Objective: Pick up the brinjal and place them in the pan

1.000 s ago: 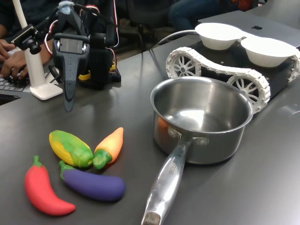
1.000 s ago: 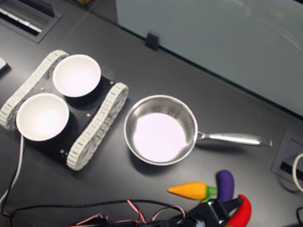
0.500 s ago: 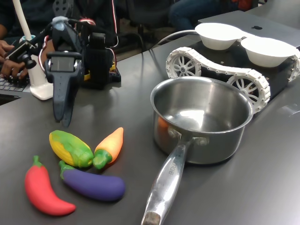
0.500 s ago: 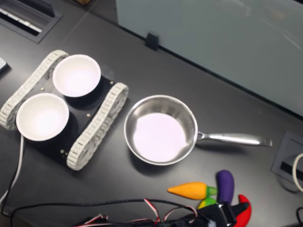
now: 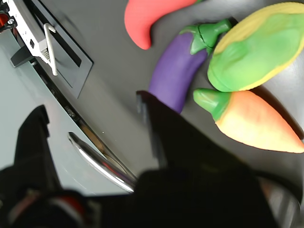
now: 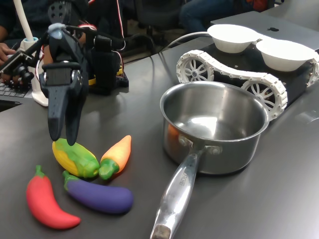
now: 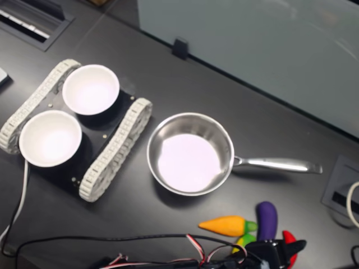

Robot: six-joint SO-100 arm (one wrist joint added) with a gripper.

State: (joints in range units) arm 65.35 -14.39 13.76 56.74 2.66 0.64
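The purple brinjal [image 6: 99,195] with its green stem cap lies on the dark table near the front, beside a red chili and below a corn toy. In the second exterior view the brinjal [image 7: 267,217] sits at the bottom right, and in the wrist view the brinjal [image 5: 176,72] lies just beyond one fingertip. My gripper [image 6: 63,138] points down over the corn toy's far end, open and holding nothing. The gripper [image 5: 90,104] shows the table and the pan's handle below between its fingers. The steel pan [image 6: 227,157] stands to the first exterior view's right, its long handle [image 6: 174,196] pointing forward.
A corn toy [image 6: 75,157], an orange carrot toy [image 6: 117,153] and a red chili [image 6: 46,201] crowd around the brinjal. Two white bowls [image 6: 234,37] rest on a tracked chassis [image 6: 224,69] behind the pan. A person's hand [image 6: 6,50] is at a keyboard at the far left.
My gripper has come down and forward, from well above the table behind the toys to just over the corn toy. The toys and pan have not moved.
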